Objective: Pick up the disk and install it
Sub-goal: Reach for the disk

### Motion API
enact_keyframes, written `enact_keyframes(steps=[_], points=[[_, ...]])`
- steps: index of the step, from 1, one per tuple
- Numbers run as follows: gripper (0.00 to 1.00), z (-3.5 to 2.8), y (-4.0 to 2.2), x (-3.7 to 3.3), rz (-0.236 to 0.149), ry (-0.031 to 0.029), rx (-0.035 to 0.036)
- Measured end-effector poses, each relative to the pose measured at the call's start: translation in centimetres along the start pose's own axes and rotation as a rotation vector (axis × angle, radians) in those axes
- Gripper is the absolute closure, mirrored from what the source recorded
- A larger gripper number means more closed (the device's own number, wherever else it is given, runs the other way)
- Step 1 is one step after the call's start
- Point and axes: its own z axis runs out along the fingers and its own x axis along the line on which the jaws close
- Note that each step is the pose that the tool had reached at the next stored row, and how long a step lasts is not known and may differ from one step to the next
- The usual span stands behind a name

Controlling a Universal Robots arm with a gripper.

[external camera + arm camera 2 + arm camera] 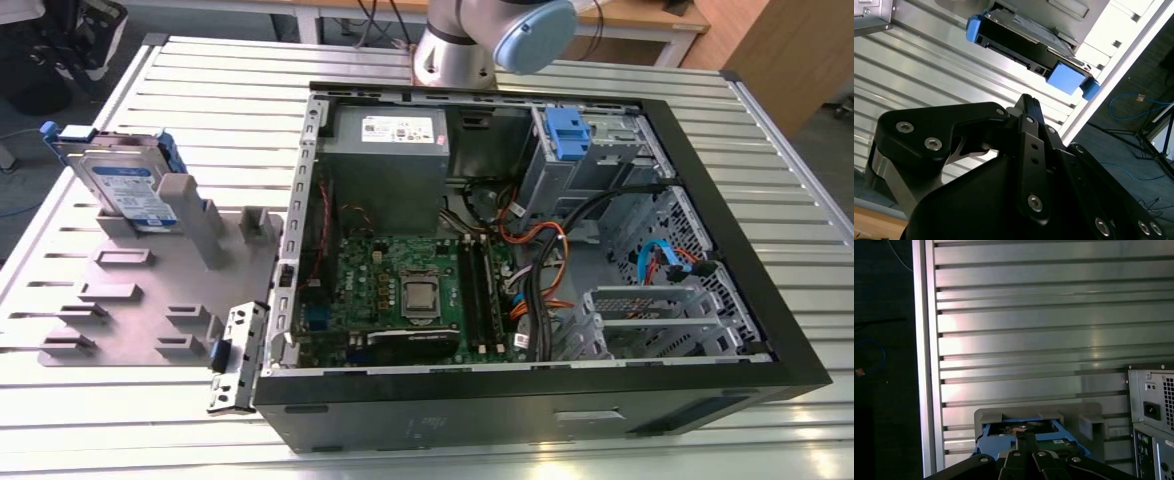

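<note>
Black links of my pincer sit closest in the second wrist view. Its two tips are pressed together and there is nothing between them. The tips point at the disk, with a clear gap, so nothing touches yet.

In the exterior view, the disk stands on its edge in a grey holder. The holder lies on the metal table, on the exterior view's left of the open computer case.

The disk is not picked up. To grab it well, I think the pincer must open wider than the disk is thick. It should line up over the middle and squeeze the two flat sides evenly. A straight lift should keep the blue rails from catching on the holder's posts.
</note>
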Motion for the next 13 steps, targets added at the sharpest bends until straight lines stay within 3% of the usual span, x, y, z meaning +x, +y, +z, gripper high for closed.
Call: enact_keyframes(steps=[3,7,13], points=[[0.89,0.01,-0.05,0.01,0.000,0.0009,0.0001],[0.89,0.03,-0.73,-0.05,0.001,0.0160,0.0017],[0.89,0.11,-2.31,-0.17,0.002,0.0387,0.0037]])
